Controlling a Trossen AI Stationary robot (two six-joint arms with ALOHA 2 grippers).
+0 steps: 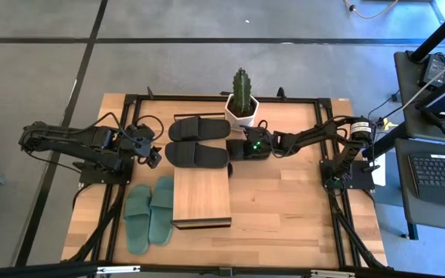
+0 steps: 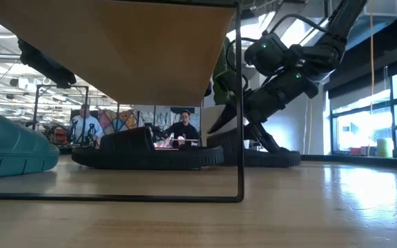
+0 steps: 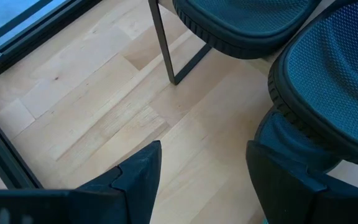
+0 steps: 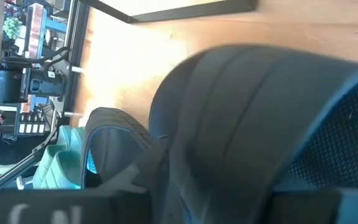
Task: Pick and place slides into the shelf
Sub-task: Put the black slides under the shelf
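Note:
The shelf (image 1: 201,197) stands mid-table, its black legs (image 2: 240,103) on the wood. Two black slides (image 1: 199,128) (image 1: 198,154) lie flat on their soles on top of its far part. A green pair (image 1: 149,213) lies to its left. My right gripper (image 1: 232,158) is at another black slide on the table, which fills its wrist view. My left gripper (image 3: 204,186) stands open by the black slides' left ends (image 3: 328,81), nothing between its fingers. My left gripper has one finger (image 3: 278,168) beside the rounded end of a black slide (image 3: 303,118), not touching it.
A cactus in a white pot (image 1: 242,104) stands at the far edge, close behind the black slides. Black frame rails (image 1: 122,116) run around the tabletop. Bare wood lies right of the shelf (image 1: 284,201). People sit in the room beyond (image 2: 182,127).

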